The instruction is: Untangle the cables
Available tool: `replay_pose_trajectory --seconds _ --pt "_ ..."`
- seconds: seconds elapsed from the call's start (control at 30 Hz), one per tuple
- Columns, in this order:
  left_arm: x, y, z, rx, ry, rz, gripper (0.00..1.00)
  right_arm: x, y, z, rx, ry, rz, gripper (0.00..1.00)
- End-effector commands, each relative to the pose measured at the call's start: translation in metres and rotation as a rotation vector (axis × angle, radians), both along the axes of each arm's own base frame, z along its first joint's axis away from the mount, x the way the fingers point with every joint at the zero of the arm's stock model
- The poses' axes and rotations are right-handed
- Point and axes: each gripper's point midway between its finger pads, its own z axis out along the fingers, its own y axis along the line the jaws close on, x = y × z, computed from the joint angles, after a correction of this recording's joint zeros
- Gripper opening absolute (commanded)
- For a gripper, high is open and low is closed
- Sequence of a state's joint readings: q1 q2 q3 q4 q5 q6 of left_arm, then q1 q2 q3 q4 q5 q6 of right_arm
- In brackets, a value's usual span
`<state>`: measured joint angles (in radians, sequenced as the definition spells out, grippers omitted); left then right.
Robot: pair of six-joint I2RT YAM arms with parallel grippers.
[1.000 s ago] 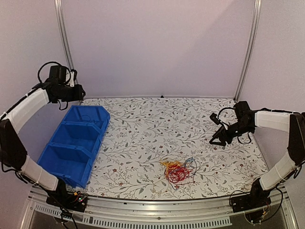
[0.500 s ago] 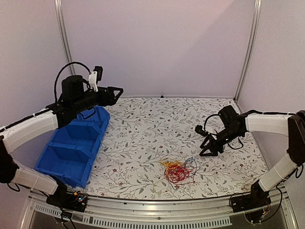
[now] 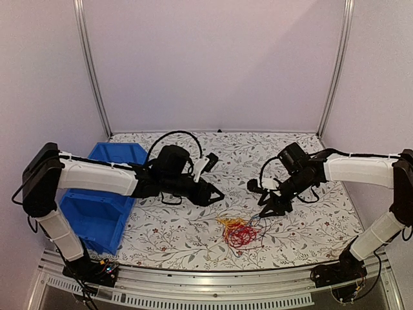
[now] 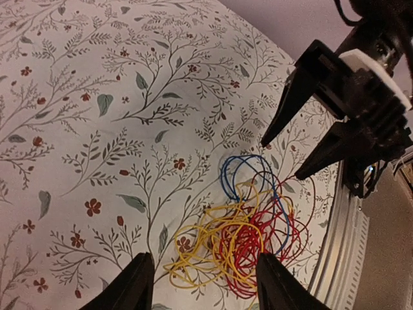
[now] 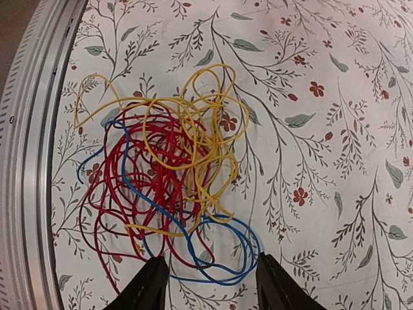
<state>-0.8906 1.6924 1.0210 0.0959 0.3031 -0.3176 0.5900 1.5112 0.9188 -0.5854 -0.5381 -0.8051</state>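
I want one strand per side here, not a fistful, so I'd take the cables (image 3: 242, 231) by their loose outer loops: the blue loop (image 4: 245, 158) that sticks out toward the right gripper (image 3: 271, 205), and the yellow loops (image 4: 190, 263) on the side of the left gripper (image 3: 216, 194). My plan is to come down slowly, pinch a single colour on each side, then draw the two apart low over the table (image 3: 193, 161), so the red middle slides free instead of the whole clump lifting. The clump sits in the lower middle of the overhead view, close to the table's front edge, lying flat with nothing gripping it. My left arm reaches in from the left of the frame, across the front of the blue bin (image 3: 97, 194), its wrist angled down toward the clump's upper left. My right arm comes in from the right edge with the wrist bent down over the clump's upper right. Both sets of jaws stand moderately apart and empty, above the wires, and as far as I can tell neither touches them.
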Motion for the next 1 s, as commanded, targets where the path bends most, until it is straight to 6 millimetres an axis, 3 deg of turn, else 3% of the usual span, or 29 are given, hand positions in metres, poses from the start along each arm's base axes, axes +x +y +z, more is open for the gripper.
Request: replay_pose_trajectory --seconds 0.0,0.17,0.4,0.67,0.97 --pt "-0.007 0.008 -0.028 -0.083 0.187 0.110 0.54 0.000 0.016 0.007 -0.050 -0.103 0.101 0.51" --pt "-0.007 0.007 -0.040 -0.095 0.246 0.148 0.55 -0.005 0.030 -0.006 -0.104 -0.123 0.180 0.52" --pt "0.005 0.010 -0.029 -0.030 0.176 0.156 0.56 -0.019 0.037 -0.020 -0.159 -0.142 0.269 0.48" --pt "0.006 0.008 -0.034 -0.034 0.195 0.154 0.57 -0.020 0.044 -0.014 -0.141 -0.139 0.279 0.24" --pt "0.000 -0.001 -0.042 -0.040 0.215 0.121 0.57 -0.017 0.050 0.004 -0.096 -0.173 0.263 0.23"
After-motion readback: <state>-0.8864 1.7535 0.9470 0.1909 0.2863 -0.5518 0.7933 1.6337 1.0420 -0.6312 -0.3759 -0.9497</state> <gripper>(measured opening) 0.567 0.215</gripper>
